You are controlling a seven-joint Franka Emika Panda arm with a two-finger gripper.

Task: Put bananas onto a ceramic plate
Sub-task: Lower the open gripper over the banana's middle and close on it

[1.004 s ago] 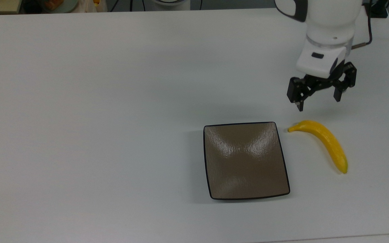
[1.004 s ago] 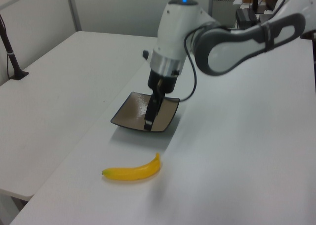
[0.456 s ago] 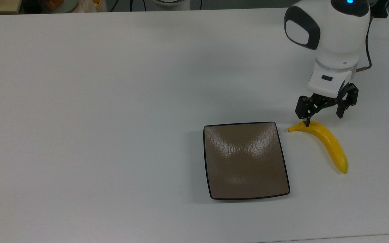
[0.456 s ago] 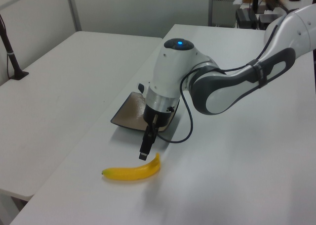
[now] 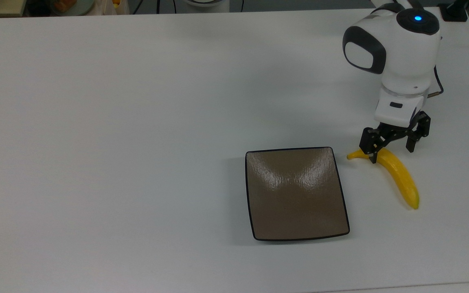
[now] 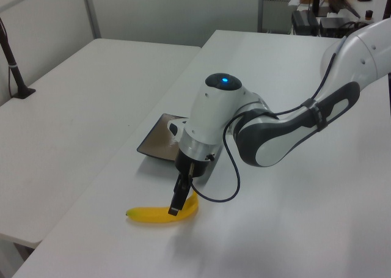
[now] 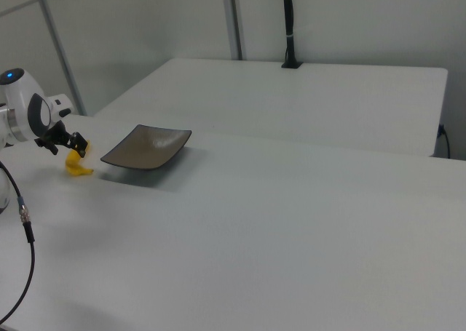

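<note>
The bananas are one yellow curved banana (image 5: 399, 175) lying on the white table just off the top view's right side of the plate, stem end toward it. The ceramic plate (image 5: 295, 195) is square, glossy brown with a dark rim, and holds nothing. My gripper (image 5: 392, 152) is open and lowered over the banana's stem half, one finger on each side of the fruit. In the left view the gripper (image 6: 177, 206) reaches down to the banana (image 6: 153, 215), with the plate (image 6: 157, 142) partly hidden behind the arm. The right view has the gripper (image 7: 64, 143), banana (image 7: 75, 165) and plate (image 7: 145, 148) at its left.
The white table (image 5: 136, 122) stretches wide to the top view's left of the plate. A black cable (image 6: 229, 168) loops from the wrist. A second white table (image 6: 73, 107) stands beside this one, with a dark post (image 7: 289, 25) at its far edge.
The gripper came down and toward the banana, from well above the table to straddling its stem half. Banana and plate have not moved.
</note>
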